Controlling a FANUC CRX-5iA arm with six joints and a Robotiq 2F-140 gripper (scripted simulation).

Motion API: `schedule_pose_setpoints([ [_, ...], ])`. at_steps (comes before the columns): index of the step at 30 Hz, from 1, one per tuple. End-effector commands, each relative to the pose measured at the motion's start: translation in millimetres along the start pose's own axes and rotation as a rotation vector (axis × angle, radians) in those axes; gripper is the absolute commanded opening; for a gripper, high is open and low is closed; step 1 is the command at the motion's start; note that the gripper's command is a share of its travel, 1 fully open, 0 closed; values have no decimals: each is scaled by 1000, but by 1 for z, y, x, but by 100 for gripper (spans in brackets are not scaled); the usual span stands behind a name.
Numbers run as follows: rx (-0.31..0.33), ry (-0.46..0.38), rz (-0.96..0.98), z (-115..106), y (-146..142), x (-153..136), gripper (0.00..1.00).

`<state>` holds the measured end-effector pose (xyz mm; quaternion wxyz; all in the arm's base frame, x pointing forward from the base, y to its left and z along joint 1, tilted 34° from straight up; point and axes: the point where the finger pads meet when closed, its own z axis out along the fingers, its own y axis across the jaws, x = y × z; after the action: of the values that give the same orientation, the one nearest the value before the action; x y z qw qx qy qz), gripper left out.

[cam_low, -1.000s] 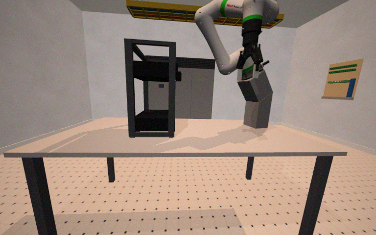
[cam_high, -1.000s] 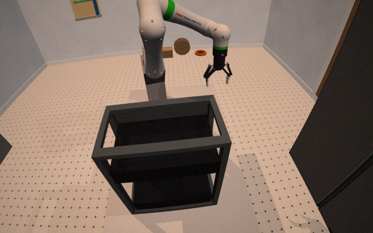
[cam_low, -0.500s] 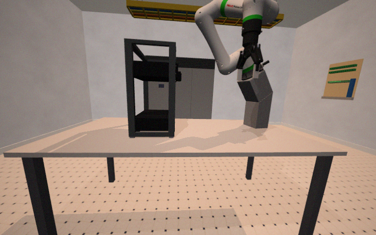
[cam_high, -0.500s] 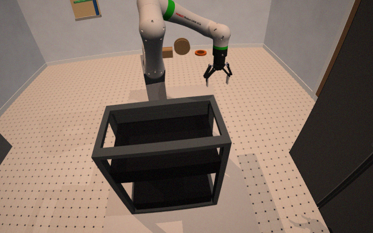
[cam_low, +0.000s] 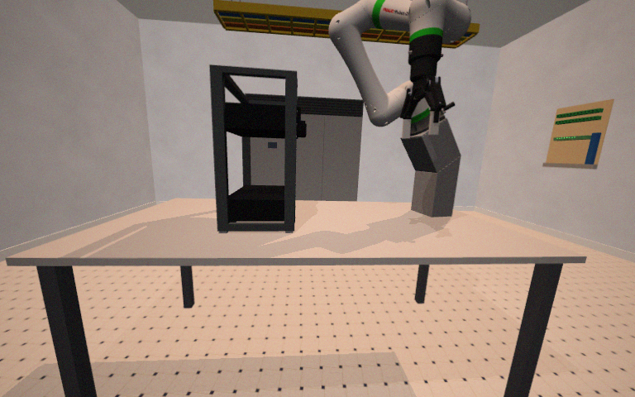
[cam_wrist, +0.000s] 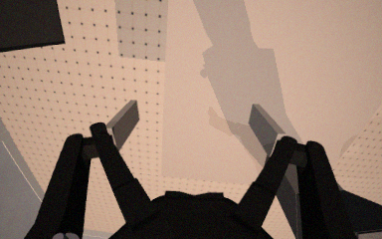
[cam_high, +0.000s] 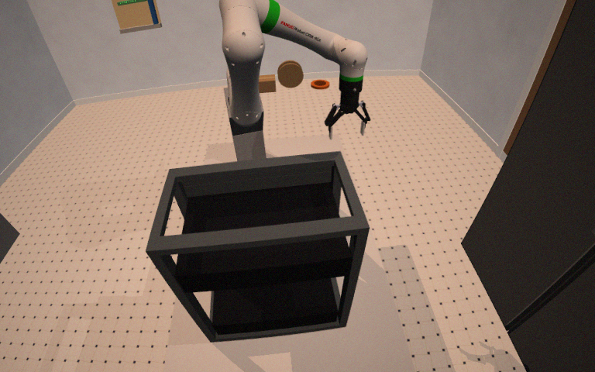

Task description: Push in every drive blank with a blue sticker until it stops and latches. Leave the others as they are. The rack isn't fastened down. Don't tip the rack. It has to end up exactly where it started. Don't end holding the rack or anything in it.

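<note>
The dark open-frame rack (cam_high: 259,239) stands upright on the table, left of centre in the exterior view (cam_low: 255,147). A black drive blank (cam_low: 262,120) sits in an upper bay, its end sticking slightly past the frame's right post. Another black blank (cam_low: 257,203) sits in the bottom bay. I cannot see any blue sticker from these views. My gripper (cam_high: 346,132) (cam_low: 425,122) is open and empty, high above the table near the arm's base and well clear of the rack. The wrist view shows its spread fingers over bare table.
The arm's grey pedestal (cam_low: 434,182) stands on the table to the right of the rack. A tall dark cabinet (cam_high: 558,184) stands beside the table. A tan disc (cam_high: 290,74) and an orange ring (cam_high: 320,84) lie on the far floor.
</note>
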<state>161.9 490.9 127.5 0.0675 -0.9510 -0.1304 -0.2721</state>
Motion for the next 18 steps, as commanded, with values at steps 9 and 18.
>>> schedule_pose_setpoints([
  [9,33,-67,32,25,-9,-20,100],
  [18,68,-136,75,49,-17,-39,100],
])
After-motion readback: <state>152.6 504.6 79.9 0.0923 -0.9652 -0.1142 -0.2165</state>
